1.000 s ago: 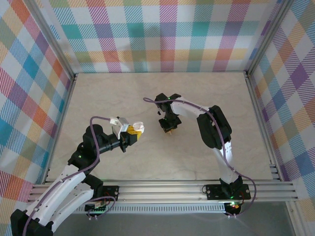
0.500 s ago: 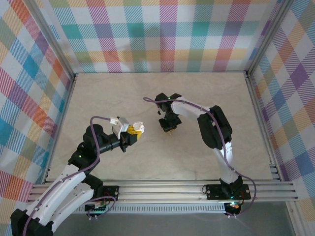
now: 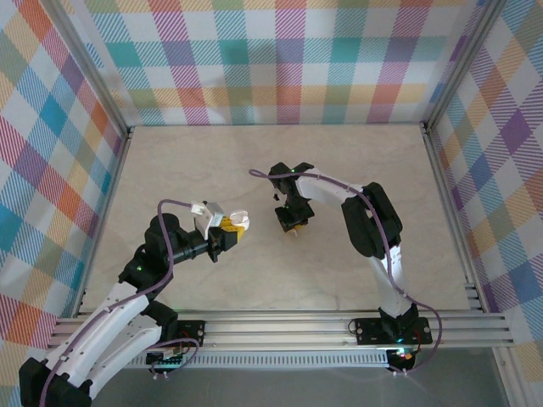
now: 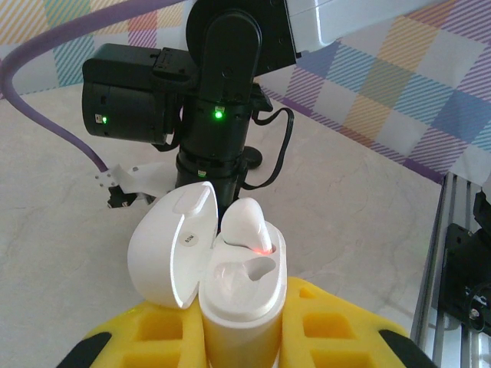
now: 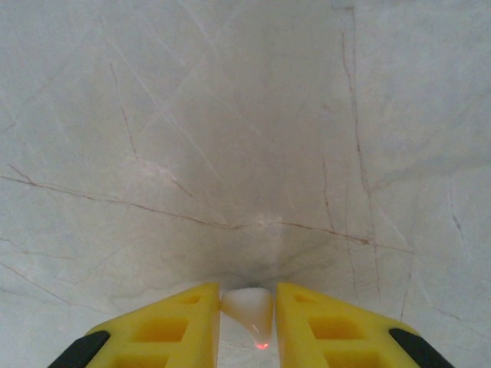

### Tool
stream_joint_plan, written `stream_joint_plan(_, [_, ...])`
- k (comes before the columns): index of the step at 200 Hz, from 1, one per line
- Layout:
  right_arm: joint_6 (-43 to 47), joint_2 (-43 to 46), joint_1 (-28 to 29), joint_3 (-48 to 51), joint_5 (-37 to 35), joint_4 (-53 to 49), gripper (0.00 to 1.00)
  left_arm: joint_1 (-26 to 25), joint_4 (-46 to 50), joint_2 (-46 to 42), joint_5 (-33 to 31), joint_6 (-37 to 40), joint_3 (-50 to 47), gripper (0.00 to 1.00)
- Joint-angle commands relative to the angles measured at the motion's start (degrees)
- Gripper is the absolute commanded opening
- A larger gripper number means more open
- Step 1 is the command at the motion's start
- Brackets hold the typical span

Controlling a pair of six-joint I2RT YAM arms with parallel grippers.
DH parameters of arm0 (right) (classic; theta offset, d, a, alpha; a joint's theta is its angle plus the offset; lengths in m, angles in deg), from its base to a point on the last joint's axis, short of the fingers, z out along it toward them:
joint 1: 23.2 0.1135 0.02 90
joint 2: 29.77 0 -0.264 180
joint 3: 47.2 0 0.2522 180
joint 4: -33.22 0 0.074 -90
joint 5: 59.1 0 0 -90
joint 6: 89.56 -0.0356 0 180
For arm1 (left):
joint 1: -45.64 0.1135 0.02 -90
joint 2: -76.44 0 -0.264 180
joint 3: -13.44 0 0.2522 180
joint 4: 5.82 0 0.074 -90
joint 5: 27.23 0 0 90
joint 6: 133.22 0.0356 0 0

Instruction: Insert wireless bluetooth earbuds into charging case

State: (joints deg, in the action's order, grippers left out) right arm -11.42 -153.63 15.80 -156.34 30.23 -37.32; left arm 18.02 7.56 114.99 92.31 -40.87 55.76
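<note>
Partly done: left gripper (image 4: 242, 326) is clamping the open charging case (image 4: 239, 295), first white earbud (image 4: 247, 226) seated; right gripper (image 5: 247, 295) is slightly open around second white earbud (image 5: 249, 310), not yet inserted.

Forward-stretched left arm, left claw (image 4: 242, 303) clamped, right arm bent inward, right claw (image 5: 247, 295) aimed down, narrowly parted
</note>
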Motion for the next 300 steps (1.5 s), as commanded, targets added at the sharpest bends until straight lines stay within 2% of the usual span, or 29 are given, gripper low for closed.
stream_joint_plan(1, [0.8, -1.1, -0.1, -1.7, 1.3, -3.3, 0.24, -0.4, -1.8, 0.0, 1.3, -0.2, 1.2, 0.00])
stream_joint_plan(28, [1.0, -1.3, 0.0, -2.4, 1.3, -4.6, 0.25, -0.5, -1.4, -0.4, 1.1, 0.0, 1.3, 0.00])
stream_joint_plan(56, [1.5, -1.3, 0.1, -3.2, 0.8, -6.2, 0.33, -0.5, -1.5, -0.3, 1.1, 0.1, 1.3, 0.00])
stream_joint_plan(169, [3.0, -5.8, 0.5, -6.5, 0.2, -9.7, 0.28, -0.5, -1.1, -0.6, 1.0, 0.9, 1.4, 0.00])
stream_joint_plan(232, [1.8, -4.3, 0.5, -5.9, -0.3, -7.3, 0.10, -0.5, -1.2, -1.0, 1.5, 0.3, 0.8, 0.00])
stream_joint_plan(275, [-0.1, 2.9, -0.4, -0.5, 0.4, -0.4, 0.04, -0.5, -2.1, -2.7, 1.8, -0.3, -0.7, 0.00])
stream_joint_plan(300, [-1.2, 8.0, -0.7, 2.2, -0.9, 3.1, 0.00, -0.5, -6.6, -2.1, 6.1, 0.4, -2.0, 0.00])
